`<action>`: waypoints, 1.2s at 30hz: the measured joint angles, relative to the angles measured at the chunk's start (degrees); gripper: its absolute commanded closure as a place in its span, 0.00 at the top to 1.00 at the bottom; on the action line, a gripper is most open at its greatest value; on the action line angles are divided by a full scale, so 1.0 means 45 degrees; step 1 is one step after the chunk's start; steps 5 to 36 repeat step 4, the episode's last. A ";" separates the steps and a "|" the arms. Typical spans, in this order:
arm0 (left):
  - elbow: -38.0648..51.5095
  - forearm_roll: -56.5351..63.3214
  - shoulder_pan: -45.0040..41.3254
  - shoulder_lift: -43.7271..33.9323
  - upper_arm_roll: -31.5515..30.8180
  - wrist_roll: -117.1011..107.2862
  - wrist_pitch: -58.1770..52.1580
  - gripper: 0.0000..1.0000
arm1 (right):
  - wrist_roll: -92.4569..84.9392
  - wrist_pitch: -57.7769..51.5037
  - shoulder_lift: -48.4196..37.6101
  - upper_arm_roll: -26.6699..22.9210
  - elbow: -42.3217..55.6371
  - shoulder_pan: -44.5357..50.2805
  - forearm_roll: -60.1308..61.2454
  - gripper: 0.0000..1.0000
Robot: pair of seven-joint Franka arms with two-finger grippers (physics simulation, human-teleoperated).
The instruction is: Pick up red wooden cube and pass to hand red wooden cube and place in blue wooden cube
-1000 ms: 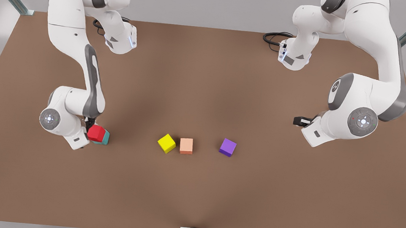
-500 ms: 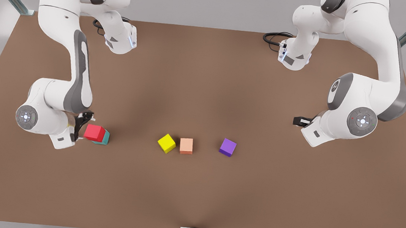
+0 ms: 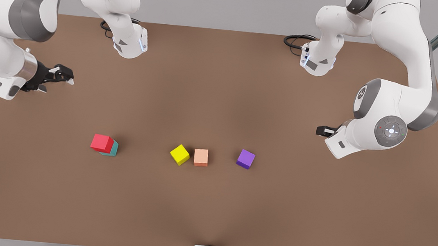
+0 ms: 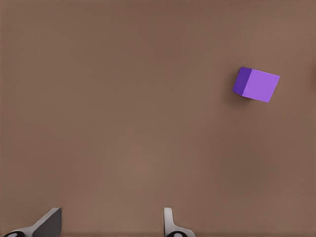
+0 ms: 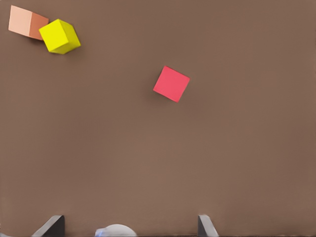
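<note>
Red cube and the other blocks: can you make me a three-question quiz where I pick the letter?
1. Where is the red wooden cube?
A. On top of the blue wooden cube
B. Between a gripper's fingers
C. Alone on the bare table

2. How many cubes are there?
A. Three
B. Five
C. Seven

3. How is the right gripper?
A. Shut on the red wooden cube
B. Shut and empty
C. Open and empty

Answers:
1 A: the front view shows teal peeking out beneath the red.
2 B: red, blue, yellow cube, salmon cube, purple cube.
3 C: its fingers stand apart, high at the front view's left. The left gripper waits open at the front view's right.
</note>
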 measured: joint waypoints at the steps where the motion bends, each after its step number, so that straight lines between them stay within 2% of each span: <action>1: 0.0000 0.0000 -0.0001 0.0000 0.0000 -0.0001 0.0000 1.00 | 0.0391 0.0055 -0.0065 0.0016 -0.0099 -0.0003 -0.0073 1.00; 4: 0.0000 0.0000 -0.0003 0.0000 0.0000 -0.0006 -0.0001 1.00 | 0.1440 0.0178 -0.0111 0.0031 -0.0189 0.0008 -0.0202 1.00; 36: 0.0000 0.0000 -0.0003 0.0000 0.0000 -0.0006 -0.0001 1.00 | 0.1440 0.0178 -0.0111 0.0031 -0.0189 0.0008 -0.0202 1.00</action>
